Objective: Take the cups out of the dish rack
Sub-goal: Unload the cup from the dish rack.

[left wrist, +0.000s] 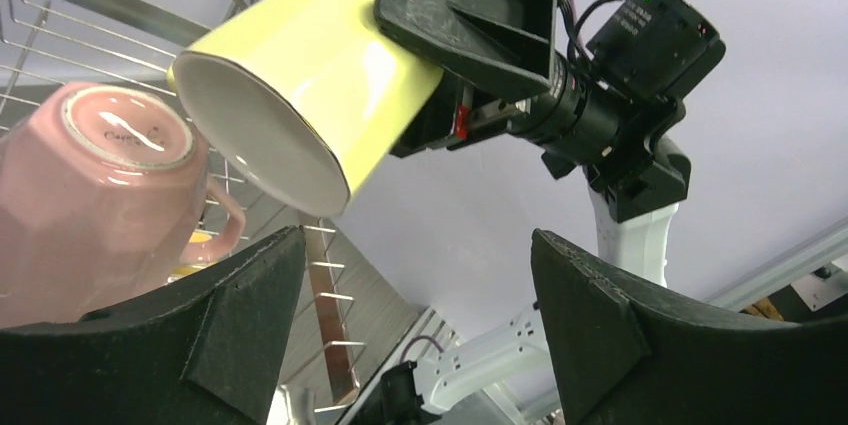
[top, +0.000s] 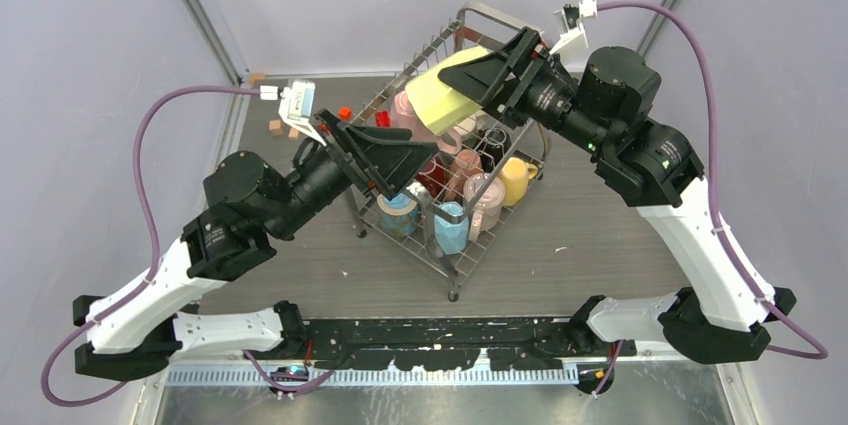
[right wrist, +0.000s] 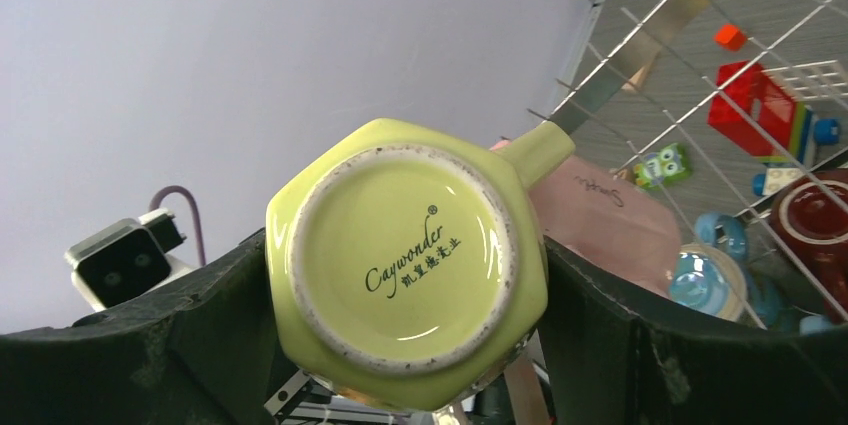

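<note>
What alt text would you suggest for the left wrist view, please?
The right gripper holds a pale yellow mug tilted in the air, its white inside showing. Left, a pink mug sits base-up in the wire dish rack; the open left gripper frames the bottom.

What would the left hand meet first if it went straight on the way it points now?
Most likely the yellow mug, held by the right hand over the dish rack; the left wrist view shows it just above the open left hand. Depth is unclear, so it might pass beneath.
</note>
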